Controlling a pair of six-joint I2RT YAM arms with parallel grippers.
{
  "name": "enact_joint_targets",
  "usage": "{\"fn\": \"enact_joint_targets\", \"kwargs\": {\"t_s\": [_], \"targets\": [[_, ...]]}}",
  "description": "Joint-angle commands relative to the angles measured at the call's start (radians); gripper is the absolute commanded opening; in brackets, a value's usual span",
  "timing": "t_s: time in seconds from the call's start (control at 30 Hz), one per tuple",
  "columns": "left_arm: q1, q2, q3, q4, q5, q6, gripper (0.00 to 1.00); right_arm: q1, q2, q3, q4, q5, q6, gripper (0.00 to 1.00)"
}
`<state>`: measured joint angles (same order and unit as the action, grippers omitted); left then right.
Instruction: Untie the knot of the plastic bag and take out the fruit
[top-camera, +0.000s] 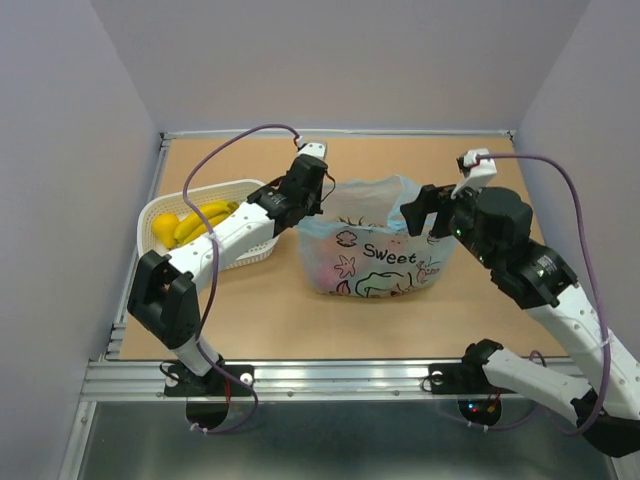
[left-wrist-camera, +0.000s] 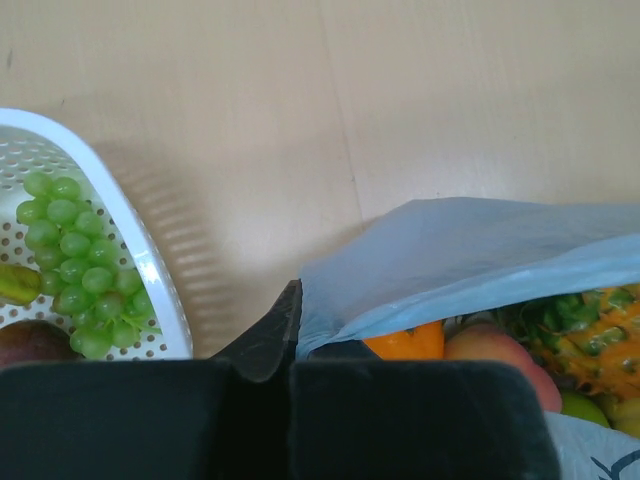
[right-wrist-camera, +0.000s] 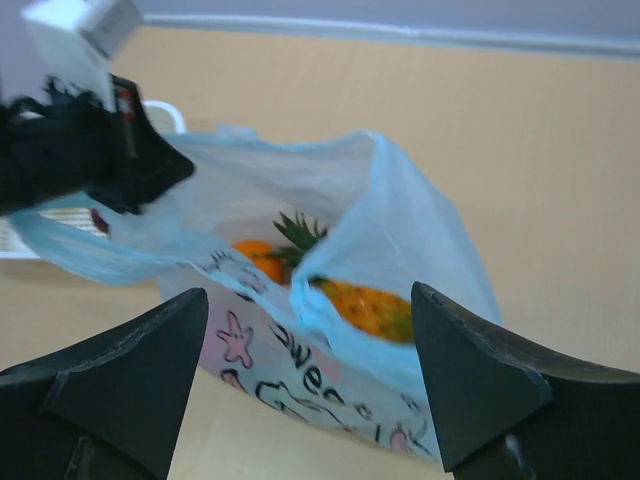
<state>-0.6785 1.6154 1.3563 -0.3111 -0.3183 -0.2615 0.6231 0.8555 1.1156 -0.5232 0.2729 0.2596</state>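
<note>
1. At the tip of my left gripper (left-wrist-camera: 290, 318), the jaws are pressed together on a fold of the plastic bag (left-wrist-camera: 440, 255), whose rim runs off to their right.
2. Just under that rim, right of the same jaws, sits the fruit (left-wrist-camera: 500, 352): an orange one, a peach-coloured one and a pineapple (all inside the film). Left of the jaws is the white basket (left-wrist-camera: 150, 265) with grapes (left-wrist-camera: 75, 250).
3. My right gripper (right-wrist-camera: 308, 300) has its jaws spread wide and pinches nothing. The bag's open mouth shows ahead, framed between them.
4. No knot shows in any view. I judge it undone, so lifting out the fruit is what remains.
5. Risk: the film looks thin and slippery, so a one-sided pull from my left pinch could tear it, or tip the bag towards the basket.
6. Risk: if my right jaws close on film instead of fruit, the mouth could collapse and the pineapple's crown may snag.
</note>
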Motion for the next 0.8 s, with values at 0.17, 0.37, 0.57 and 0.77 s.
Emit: {"fn": "enact_joint_targets", "kwargs": {"t_s": [0.17, 0.37, 0.57, 0.77], "targets": [[0.005, -0.129, -0.016, 0.026, 0.044, 0.042, 0.00, 0.000, 0.281, 0.418, -0.087, -0.339, -0.164, 0.76], [0.007, -0.161, -0.036, 0.050, 0.039, 0.038, 0.00, 0.018, 0.479, 0.347, -0.063, -0.328, -0.177, 0.63], [0.008, -0.132, -0.040, 0.058, 0.047, 0.002, 0.00, 0.198, 0.473, 0.059, 0.006, -0.279, -0.094, 0.51], [0.034, -0.115, -0.051, 0.075, 0.048, -0.033, 0.00, 0.438, 0.442, -0.184, 0.043, -0.262, 0.061, 0.51]]}}
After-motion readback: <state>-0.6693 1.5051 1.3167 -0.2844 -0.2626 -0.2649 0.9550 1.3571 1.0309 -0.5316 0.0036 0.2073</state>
